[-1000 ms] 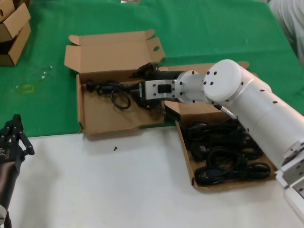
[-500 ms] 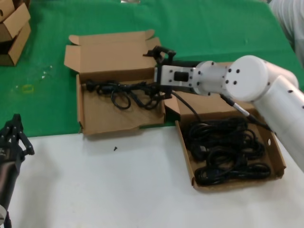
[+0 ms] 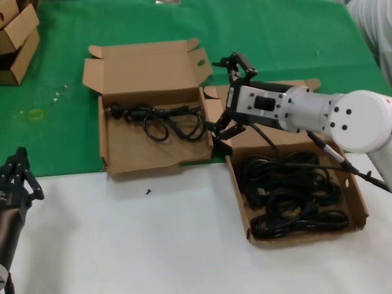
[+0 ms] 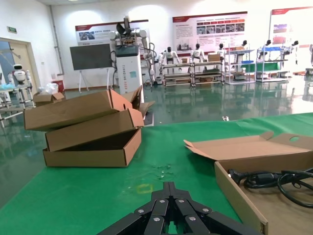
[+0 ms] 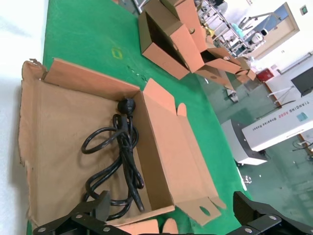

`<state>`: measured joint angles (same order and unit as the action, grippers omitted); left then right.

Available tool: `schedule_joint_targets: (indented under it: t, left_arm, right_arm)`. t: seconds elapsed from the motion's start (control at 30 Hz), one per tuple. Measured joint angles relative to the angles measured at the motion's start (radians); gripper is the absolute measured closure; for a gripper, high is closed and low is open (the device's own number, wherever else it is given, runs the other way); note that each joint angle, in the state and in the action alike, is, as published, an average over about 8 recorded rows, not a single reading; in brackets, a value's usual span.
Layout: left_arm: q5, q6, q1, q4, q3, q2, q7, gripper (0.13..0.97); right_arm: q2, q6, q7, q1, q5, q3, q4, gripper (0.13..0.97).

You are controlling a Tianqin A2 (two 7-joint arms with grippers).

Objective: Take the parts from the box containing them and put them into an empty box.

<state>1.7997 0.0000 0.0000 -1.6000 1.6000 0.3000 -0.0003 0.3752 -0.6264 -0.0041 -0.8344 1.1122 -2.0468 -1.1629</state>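
On the tabletop (image 3: 122, 233), shallow cardboard tray (image 3: 362, 205) at right packed with black power cords (image 3: 294, 196), squarer mailer box (image 3: 116, 147) at left held one cord (image 3: 162, 119), right gripper (image 3: 228, 98) between them, jaws spread and empty, left gripper (image 3: 15, 177) parked at near left, jaws closed.

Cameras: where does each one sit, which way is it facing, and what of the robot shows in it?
Head view: on the head, looking down at both boxes; right gripper open, left gripper parked.
Left wrist view: low on the table, facing the stacked cartons; left gripper closed.
Right wrist view: above the squarer box; right gripper open.
All three share the power cord in that box.
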Motion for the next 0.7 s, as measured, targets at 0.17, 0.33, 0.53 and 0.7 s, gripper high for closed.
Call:
schedule_joint_targets:
  t: [0.17, 0.33, 0.53, 0.7]
  left_arm:
    - [0.000, 0.000, 0.000, 0.000, 0.000, 0.000, 0.000, 0.954]
    - [0.000, 0.000, 0.000, 0.000, 0.000, 0.000, 0.000, 0.943]
    - [0.000, 0.000, 0.000, 0.000, 0.000, 0.000, 0.000, 0.923]
    - [0.000, 0.000, 0.000, 0.000, 0.000, 0.000, 0.000, 0.859]
  right_arm:
    - [0.012, -0.001, 0.010, 0.015, -0.001, 0.008, -0.024, 0.244]
    - [0.011, 0.005, 0.010, 0.024, 0.006, 0.012, -0.029, 0.182]
    - [0.007, 0.035, 0.010, 0.063, 0.038, 0.033, -0.048, 0.147]
    - [0.002, 0.072, 0.010, 0.111, 0.079, 0.059, -0.073, 0.129]
